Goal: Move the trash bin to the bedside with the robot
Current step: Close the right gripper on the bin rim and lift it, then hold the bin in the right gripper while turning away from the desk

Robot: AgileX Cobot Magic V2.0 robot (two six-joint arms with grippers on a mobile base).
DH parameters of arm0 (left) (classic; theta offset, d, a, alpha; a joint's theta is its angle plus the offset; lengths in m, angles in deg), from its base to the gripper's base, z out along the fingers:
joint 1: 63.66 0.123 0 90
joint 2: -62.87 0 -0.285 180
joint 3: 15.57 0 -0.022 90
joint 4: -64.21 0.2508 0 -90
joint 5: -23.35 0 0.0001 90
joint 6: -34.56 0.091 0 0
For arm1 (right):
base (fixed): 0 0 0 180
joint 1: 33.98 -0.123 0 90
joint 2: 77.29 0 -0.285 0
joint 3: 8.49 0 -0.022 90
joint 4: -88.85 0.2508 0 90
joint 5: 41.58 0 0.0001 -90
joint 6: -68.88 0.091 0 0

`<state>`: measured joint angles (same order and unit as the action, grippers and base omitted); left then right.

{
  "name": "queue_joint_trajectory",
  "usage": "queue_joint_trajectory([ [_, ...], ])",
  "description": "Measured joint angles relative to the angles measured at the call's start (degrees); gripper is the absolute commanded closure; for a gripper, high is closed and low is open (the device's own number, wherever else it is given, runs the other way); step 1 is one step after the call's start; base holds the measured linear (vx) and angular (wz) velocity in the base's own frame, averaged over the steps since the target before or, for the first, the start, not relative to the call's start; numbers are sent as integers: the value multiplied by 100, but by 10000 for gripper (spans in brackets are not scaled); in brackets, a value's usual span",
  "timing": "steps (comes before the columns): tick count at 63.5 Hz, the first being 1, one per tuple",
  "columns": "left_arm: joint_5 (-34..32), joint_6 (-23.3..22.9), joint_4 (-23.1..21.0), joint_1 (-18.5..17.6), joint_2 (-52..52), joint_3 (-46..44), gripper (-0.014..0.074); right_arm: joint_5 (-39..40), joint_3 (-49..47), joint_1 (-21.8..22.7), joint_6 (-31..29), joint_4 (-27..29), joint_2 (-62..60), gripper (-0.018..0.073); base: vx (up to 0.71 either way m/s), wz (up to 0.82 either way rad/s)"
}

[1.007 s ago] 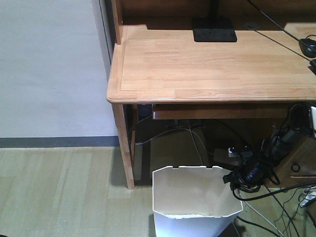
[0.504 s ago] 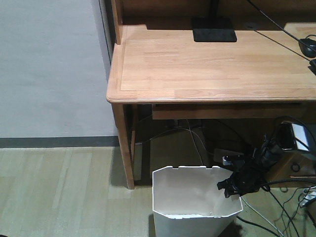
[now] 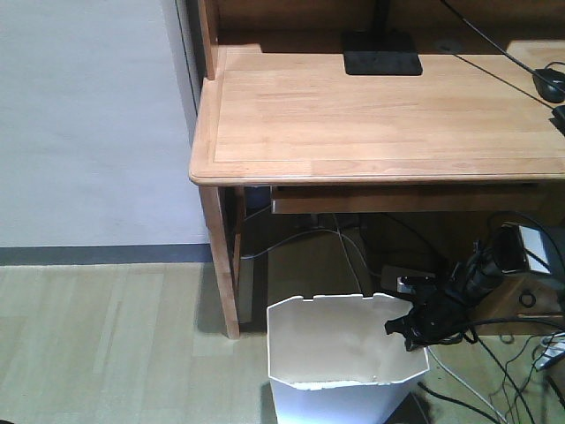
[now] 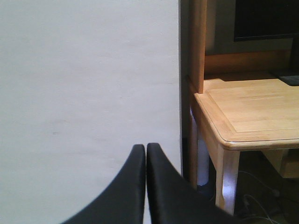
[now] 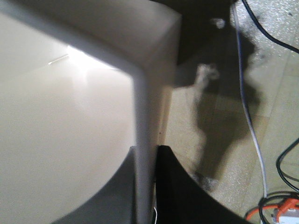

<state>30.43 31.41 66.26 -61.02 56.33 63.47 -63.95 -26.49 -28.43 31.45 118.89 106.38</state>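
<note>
Below the front edge of the light wooden desk, a little right of its front-left leg, the white thin-walled plastic trash bin with cut corners and a notched rim stood upright on the pale wood-plank floor.

Your right gripper, small and black on a slim black arm, sat at the bin's right rim corner. In the right wrist view the trash bin showed its wall running up between the two fingers of the right gripper. One finger lay inside the bin and the dark finger outside, both against the wall. The jaws were narrow and clamped on the rim.

Your left gripper hung in the air with its black fingertips touching, closed on nothing. It faced the plain white wall, left of the desk and its front-left corner.

A flat black rectangular base rested at the desk's back edge. A tangle of black cables hung under the right part of the desk, beside the right arm. A thin white cable lay on the floor just beside the bin.
</note>
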Motion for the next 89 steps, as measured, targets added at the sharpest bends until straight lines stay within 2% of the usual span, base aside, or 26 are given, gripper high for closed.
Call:
queue_joint_trajectory([
  [16, 0, 0, 0, 0, 0, 0, 603, -126, 66, 12, -979, 865, -322, 564, 0, 0],
  [22, 0, 0, 0, 0, 0, 0, 603, -67, 394, 24, -1464, 1366, -645, 564, 0, 0],
  [32, 0, 0, 0, 0, 0, 0, 603, 220, 1365, 101, -2858, 2637, -1400, 564, 0, 0],
  [40, 0, 0, 0, 0, 0, 0, 603, 158, 2139, 406, -4188, 3626, -1952, 564, 0, 0],
  [49, 0, 0, 0, 0, 0, 0, 603, -161, 2860, 831, -5033, 4198, -2452, 564, 0, 0],
  [61, 0, 0, 0, 0, 0, 0, 603, -662, 3611, 1254, -5306, 4398, -3056, 564, 0, 0],
  [72, 0, 0, 0, 0, 0, 0, 603, -1001, 3983, 1284, -5317, 4403, -3425, 564, 0, 0],
  [89, 0, 0, 0, 0, 0, 0, 603, -1289, 4039, 1284, -5323, 4403, -3478, 564, 0, 0],
])
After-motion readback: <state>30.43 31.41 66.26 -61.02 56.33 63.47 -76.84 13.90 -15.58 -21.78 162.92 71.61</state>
